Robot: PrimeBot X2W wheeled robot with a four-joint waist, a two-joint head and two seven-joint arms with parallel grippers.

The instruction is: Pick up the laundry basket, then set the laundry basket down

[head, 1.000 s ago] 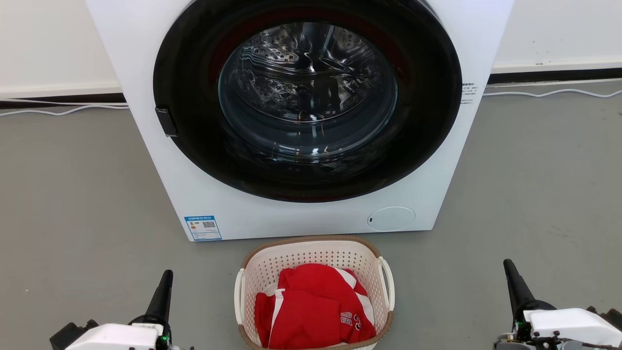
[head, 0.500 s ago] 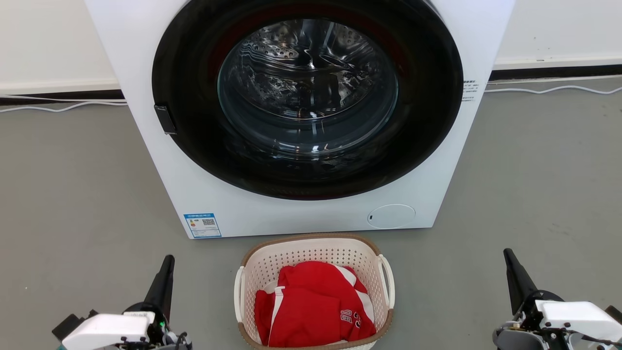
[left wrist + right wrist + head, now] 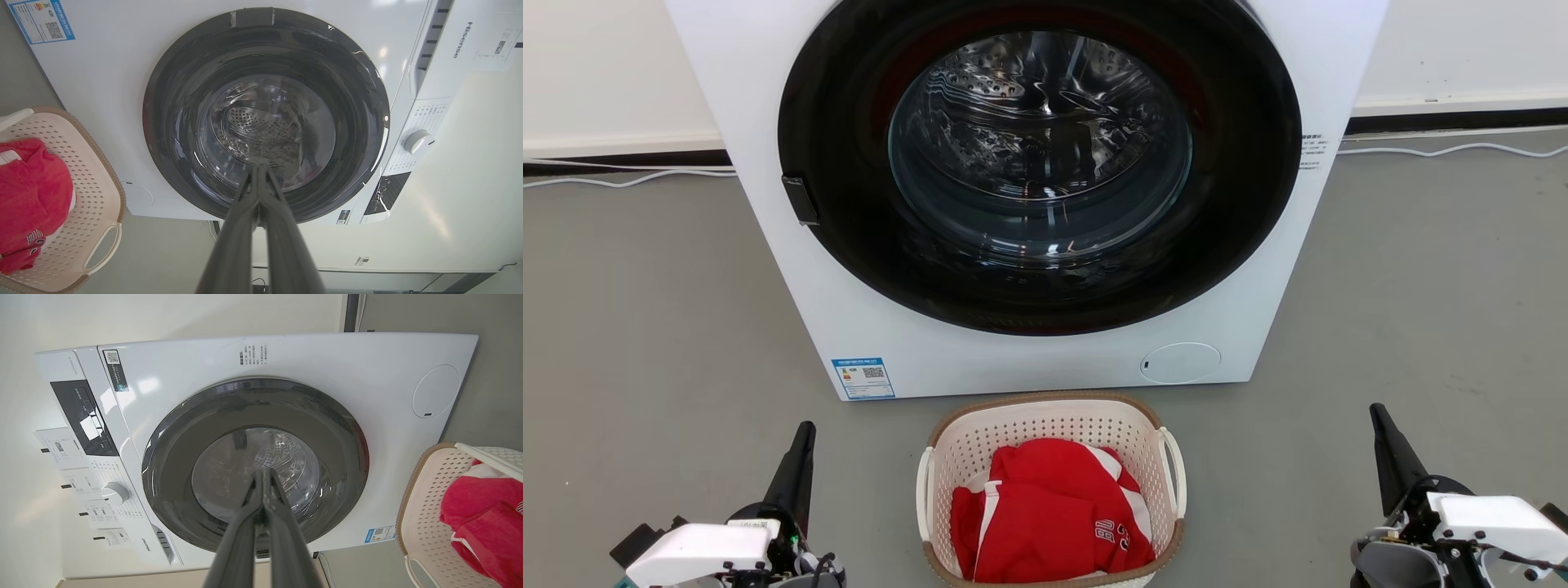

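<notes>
The laundry basket (image 3: 1045,426), cream-white and perforated with a brown rim and white loop handles, stands on the floor just before the washing machine, bottom centre of the head view. Red and white clothing (image 3: 1052,510) lies in it. The basket also shows at the left edge of the left wrist view (image 3: 92,204) and the right edge of the right wrist view (image 3: 429,514). My left gripper (image 3: 805,431) is shut, well left of the basket and apart from it. Well to the basket's right, my right gripper (image 3: 1377,412) is shut and also clear of it. Both point up toward the machine.
A white front-loading washing machine (image 3: 1029,359) with a closed dark round door (image 3: 1039,163) stands right behind the basket. Grey floor (image 3: 645,327) stretches on both sides. White cables (image 3: 1445,151) run along the wall's dark skirting.
Both grippers have risen a little in the head view, their tips now higher beside the basket. The basket has stayed in place.
</notes>
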